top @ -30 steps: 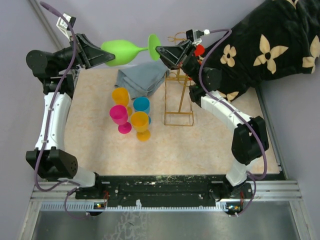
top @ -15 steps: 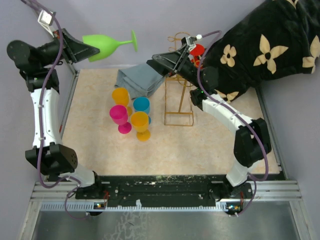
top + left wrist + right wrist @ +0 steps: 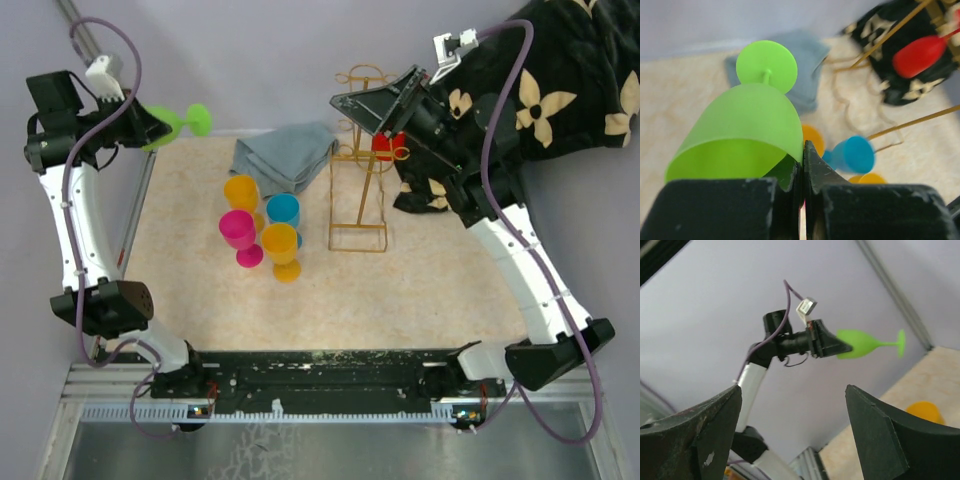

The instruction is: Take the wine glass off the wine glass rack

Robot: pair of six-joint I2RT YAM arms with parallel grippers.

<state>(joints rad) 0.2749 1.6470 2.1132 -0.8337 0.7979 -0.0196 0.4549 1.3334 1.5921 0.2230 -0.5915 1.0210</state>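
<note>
At the table's [image 3: 440,280] far-left corner, from above: carrying the green wine glass [image 3: 188,121] in the left gripper [image 3: 150,126] further from the wine glass rack [image 3: 360,175] than a second ago, so probably only needing setting down. At the left wrist: pinching the bowl's rim tight. At the right wrist: spreading the right gripper [image 3: 792,390] wide on nothing, viewing the glass perhaps close to the wall [image 3: 700,295], leaving room mainly inward.

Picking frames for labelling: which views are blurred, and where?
Left wrist: green glass fairly sharp, red glass and rack behind smeared. Right wrist: far scene crisp, its own fingers dark and soft. Top external: evenly lit, sharp throughout.
</note>
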